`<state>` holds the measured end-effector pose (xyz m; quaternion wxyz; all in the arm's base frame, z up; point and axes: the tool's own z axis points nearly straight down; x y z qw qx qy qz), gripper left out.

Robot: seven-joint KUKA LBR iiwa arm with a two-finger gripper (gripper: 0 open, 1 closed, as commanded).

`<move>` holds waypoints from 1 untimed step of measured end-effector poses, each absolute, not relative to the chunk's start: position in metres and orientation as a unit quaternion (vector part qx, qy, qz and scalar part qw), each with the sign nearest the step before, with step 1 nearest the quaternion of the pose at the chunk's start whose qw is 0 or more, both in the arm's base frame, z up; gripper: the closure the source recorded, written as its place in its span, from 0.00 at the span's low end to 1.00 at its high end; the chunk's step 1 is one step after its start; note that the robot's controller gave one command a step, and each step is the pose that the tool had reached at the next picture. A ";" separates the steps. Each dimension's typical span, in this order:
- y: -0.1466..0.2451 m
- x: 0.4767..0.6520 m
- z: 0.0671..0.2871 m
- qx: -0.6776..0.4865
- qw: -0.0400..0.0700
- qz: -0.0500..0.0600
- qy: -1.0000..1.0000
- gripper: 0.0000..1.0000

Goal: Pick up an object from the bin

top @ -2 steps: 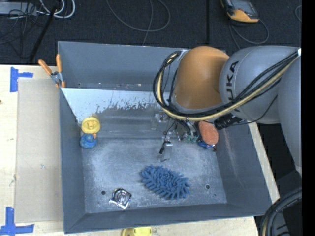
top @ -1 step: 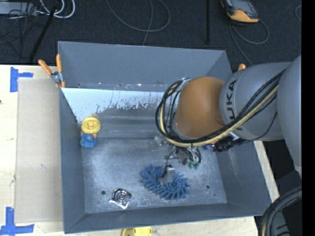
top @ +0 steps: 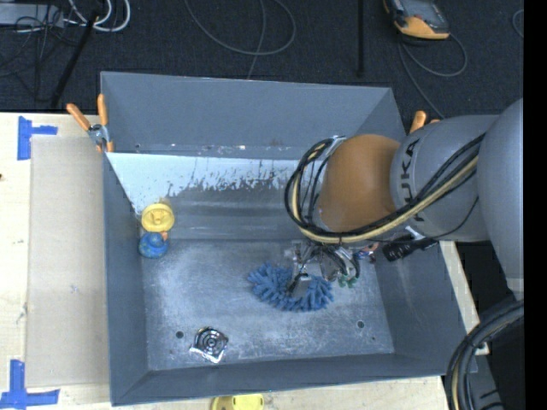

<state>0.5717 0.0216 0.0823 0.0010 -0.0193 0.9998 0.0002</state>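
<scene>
Gripper (top: pixel 304 278): low over the bin (top: pixel 248 114) floor, right of centre, down on the blue fringed thing; released or clenched, impossible to tell.
Blue fringed thing (top: pixel 275 287): on the floor, mid-right, strands splayed leftward.
Around: yellow-and-blue toy (top: pixel 155 229) by the left wall, small silver metal piece (top: pixel 209 343) near the front wall, both well apart.
In the way: orange wrist cover (top: pixel 363 182) and cables above the gripper.
Hidden: fringed thing's upper middle, under the gripper.
</scene>
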 end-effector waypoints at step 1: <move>0.022 0.572 0.082 -0.019 0.001 0.000 1.000 1.00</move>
